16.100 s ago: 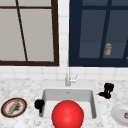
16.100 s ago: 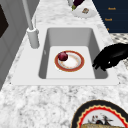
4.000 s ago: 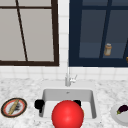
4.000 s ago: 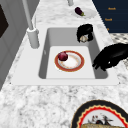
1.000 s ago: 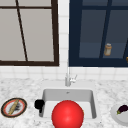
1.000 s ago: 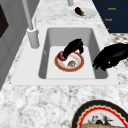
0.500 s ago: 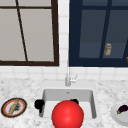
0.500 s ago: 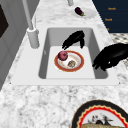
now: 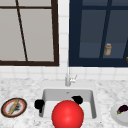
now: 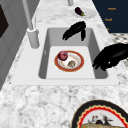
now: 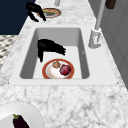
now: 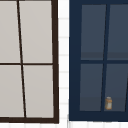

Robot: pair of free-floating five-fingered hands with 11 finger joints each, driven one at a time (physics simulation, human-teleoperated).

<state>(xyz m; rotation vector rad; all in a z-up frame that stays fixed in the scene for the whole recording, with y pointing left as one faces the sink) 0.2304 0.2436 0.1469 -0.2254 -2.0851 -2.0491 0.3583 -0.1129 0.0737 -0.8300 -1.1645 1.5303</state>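
Black and empty, the right hand (image 10: 75, 30) hovers with loosely spread fingers over the sink's (image 10: 51, 32) far end, beside the orange-rimmed plate (image 10: 77, 67) holding a dark red round fruit (image 10: 63, 55) and a small brown lump (image 10: 71, 63). Reaching down carelessly could knock the fruit rolling off the plate. Basin walls crowd both sides; open room lies above, while the left hand (image 10: 111, 56), fingers relaxed, hangs at the near rim.

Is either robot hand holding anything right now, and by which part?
Nothing is held. The right robot hand hovers above the sink; the left robot hand hangs at its front rim.
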